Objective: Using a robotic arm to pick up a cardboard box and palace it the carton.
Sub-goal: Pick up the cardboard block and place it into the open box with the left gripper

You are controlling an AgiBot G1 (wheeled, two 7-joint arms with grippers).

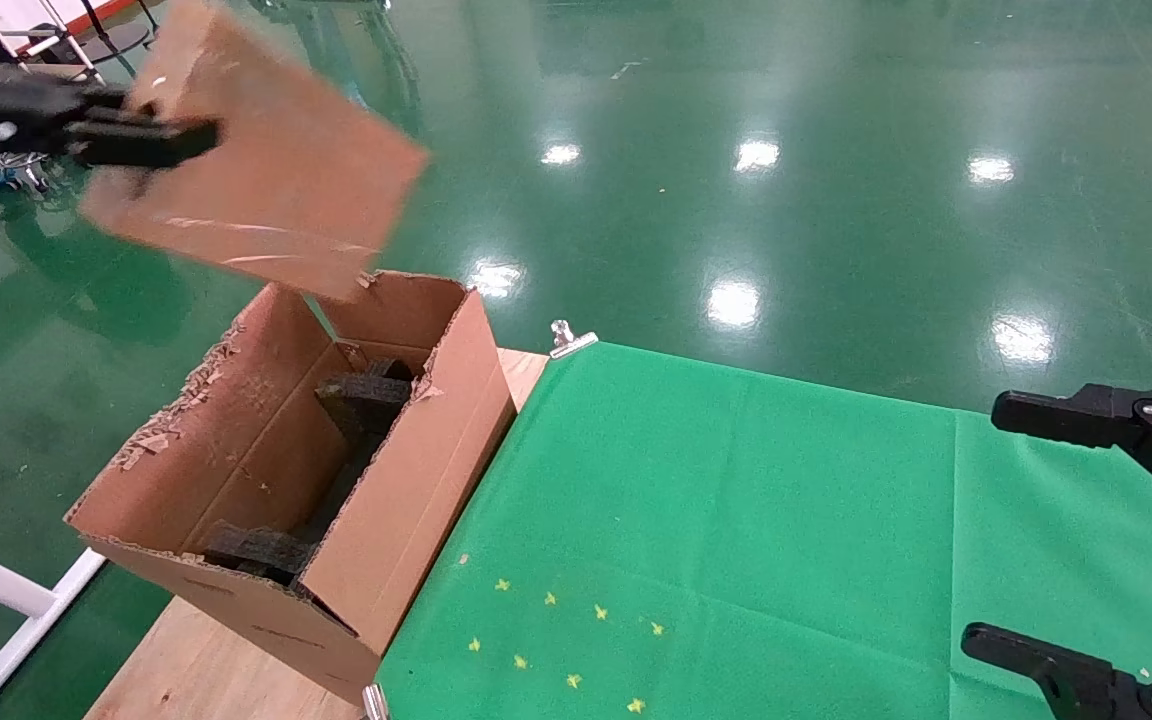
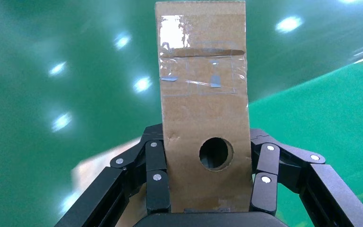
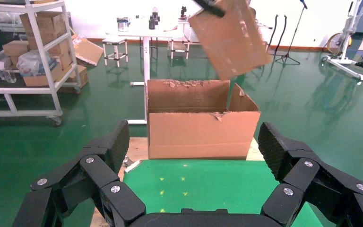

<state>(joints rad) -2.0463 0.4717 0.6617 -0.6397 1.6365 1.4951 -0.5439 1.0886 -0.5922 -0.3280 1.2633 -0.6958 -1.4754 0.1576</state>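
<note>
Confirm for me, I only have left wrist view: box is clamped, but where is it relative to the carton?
Observer: Head view shows the cardboard box held by the left gripper in the air above the carton, over its far end.
Operator: Carton open?
Observer: Yes, flaps up, with black foam pieces inside.
Operator: Right arm?
Observer: The right gripper is open and empty over the green cloth, facing the carton.
</note>
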